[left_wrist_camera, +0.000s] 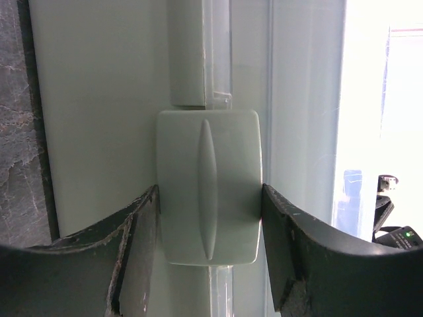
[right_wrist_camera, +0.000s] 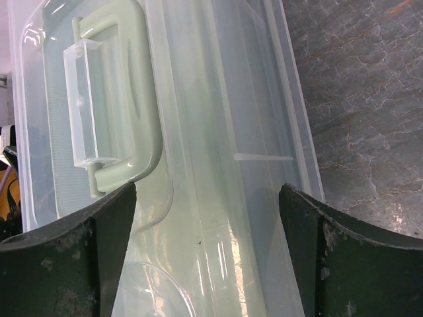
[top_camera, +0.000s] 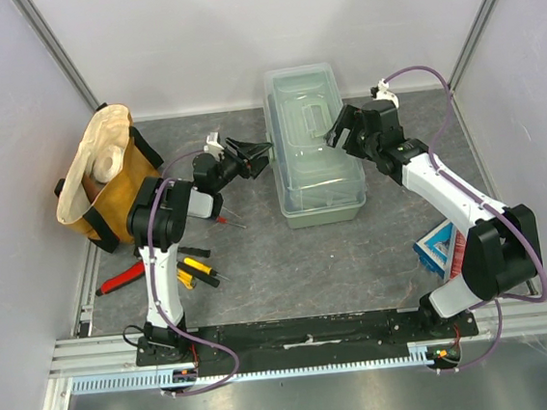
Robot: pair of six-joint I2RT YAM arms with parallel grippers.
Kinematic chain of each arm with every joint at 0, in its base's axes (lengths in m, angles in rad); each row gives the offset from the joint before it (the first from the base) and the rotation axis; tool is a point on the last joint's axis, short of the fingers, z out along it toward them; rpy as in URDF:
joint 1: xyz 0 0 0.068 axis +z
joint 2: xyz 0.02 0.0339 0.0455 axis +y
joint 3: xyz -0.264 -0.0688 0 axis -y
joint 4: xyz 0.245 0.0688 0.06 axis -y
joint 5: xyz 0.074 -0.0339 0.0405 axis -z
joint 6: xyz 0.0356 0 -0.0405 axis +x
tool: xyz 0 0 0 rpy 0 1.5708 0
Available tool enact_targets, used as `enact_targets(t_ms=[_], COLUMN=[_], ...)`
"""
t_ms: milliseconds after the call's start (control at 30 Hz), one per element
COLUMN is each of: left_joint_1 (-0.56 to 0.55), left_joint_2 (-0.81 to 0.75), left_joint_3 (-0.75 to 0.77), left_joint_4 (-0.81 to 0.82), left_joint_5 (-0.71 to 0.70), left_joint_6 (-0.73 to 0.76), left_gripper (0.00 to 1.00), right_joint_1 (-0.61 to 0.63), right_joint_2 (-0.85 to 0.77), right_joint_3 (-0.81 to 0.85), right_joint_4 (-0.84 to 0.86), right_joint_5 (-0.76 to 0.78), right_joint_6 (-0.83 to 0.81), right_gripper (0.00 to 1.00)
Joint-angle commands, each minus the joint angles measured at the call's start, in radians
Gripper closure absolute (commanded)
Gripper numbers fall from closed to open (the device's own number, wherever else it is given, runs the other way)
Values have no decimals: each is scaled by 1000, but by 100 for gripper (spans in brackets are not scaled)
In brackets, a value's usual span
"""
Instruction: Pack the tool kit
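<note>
Nearest the camera, at the near edge of the worktop (top_camera: 290,271), the two arm bases are bolted side by side. Just beyond the left base, near the left edge, lie the loose hand tools: a red-handled tool (top_camera: 121,277) and a cluster of yellow-and-black-handled tools (top_camera: 196,268). Near the right edge, beside the right arm, a blue-and-red packet (top_camera: 440,248) leans against the arm.

Toward the far edge, roughly centred, stands the toolbox (top_camera: 311,143), pale green with its clear lid closed. A mustard-yellow cloth bag (top_camera: 107,182) sits by the far left corner.

From the left, the left gripper (top_camera: 259,152) reaches to the box's left side. In the left wrist view its fingers (left_wrist_camera: 132,244) are spread either side of the pale-green latch (left_wrist_camera: 208,198), each close against an edge of it; whether they actually press on it cannot be told.

Over the lid's right part hangs the right gripper (top_camera: 342,131), its fingers (right_wrist_camera: 112,224) spread wide and holding nothing. Through the right wrist camera the pale-green carry handle (right_wrist_camera: 89,105) lies flat in the clear lid.
</note>
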Motion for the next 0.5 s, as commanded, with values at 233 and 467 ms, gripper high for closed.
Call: enact_targets(t_ms=[233, 467], left_joint_1=[-34, -32], left_joint_2=[-69, -131], left_joint_3=[67, 70], left_joint_4=[60, -109], left_joint_5=[86, 70], left_joint_6=[66, 190], left_gripper=[63, 70], right_joint_1=[29, 28], right_joint_2=[73, 71], right_joint_3=[-12, -15], right_joint_4=[-73, -77], right_joint_5=[-45, -34], right_joint_6=[-15, -15], right_gripper=[9, 9])
